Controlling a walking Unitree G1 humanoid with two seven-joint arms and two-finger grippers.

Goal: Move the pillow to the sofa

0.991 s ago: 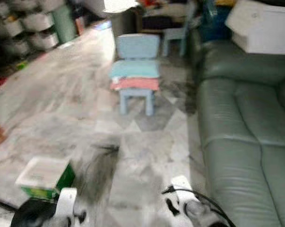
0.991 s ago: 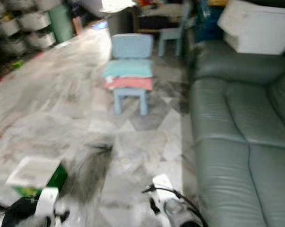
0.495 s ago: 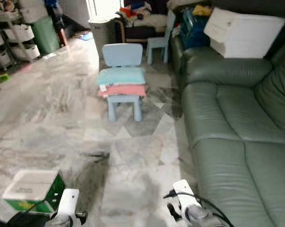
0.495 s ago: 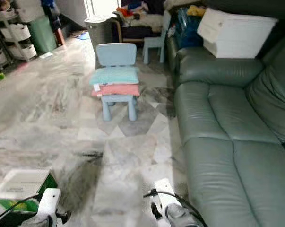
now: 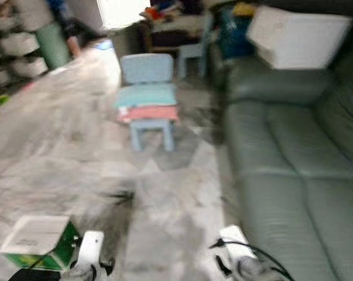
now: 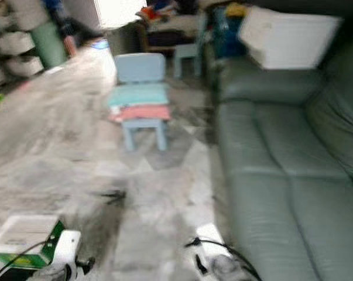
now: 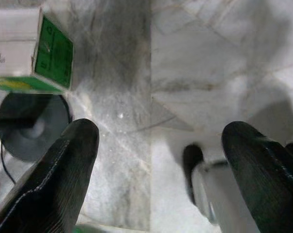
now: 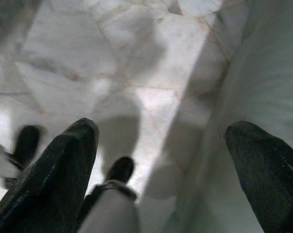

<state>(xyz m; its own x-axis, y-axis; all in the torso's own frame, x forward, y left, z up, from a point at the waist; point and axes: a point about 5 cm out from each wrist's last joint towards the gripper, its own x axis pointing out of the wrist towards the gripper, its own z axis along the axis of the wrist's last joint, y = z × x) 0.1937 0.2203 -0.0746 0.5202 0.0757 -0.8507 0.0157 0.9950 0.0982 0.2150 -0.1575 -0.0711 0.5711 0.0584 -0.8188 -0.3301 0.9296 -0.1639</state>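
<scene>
Grey marble floor (image 5: pixel 164 193) stretched ahead in a blurred living room. On the right stood a long green leather sofa (image 5: pixel 293 170), and a white box (image 5: pixel 296 38) sat on its far armrest. Near the middle of the floor was a small light blue chair (image 5: pixel 148 96). Two pillows lay stacked on its seat: a teal pillow (image 5: pixel 146 95) on top and a pink pillow (image 5: pixel 148 112) under it, well apart from both grippers. A green and white carton (image 5: pixel 38 241) stood on the floor close to the robot's left side, just beside a round black base (image 7: pixel 32 126).

Both arms hung low. The left gripper (image 7: pixel 158 160) pointed down at the floor with its fingers spread wide and nothing between them. The right gripper (image 8: pixel 161 155) was also spread and empty, over the floor next to the sofa's front.
</scene>
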